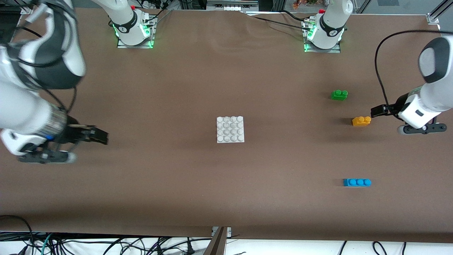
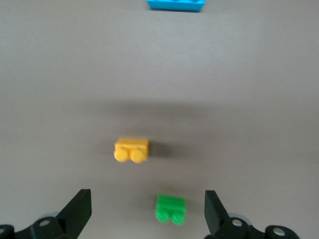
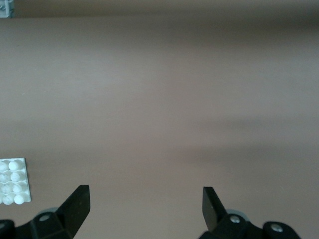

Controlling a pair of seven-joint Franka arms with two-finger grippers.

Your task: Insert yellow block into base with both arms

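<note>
Left gripper (image 1: 378, 111), fingers wide apart and empty, hangs over the table by the yellow block (image 1: 361, 121). Right gripper (image 1: 101, 135), also spread and empty, is moving fast at the base's (image 1: 230, 129) nine o'clock.

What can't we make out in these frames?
- Blue brick: left wrist view, cut off by the frame edge; only one side shows.
- Base: right wrist view, cut by the frame edge; part of the stud grid is out of frame.
- Right arm: front view, its upper links run off the frame edge.
- Yellow block and green brick: left wrist view, blurred; stud detail unclear.
</note>
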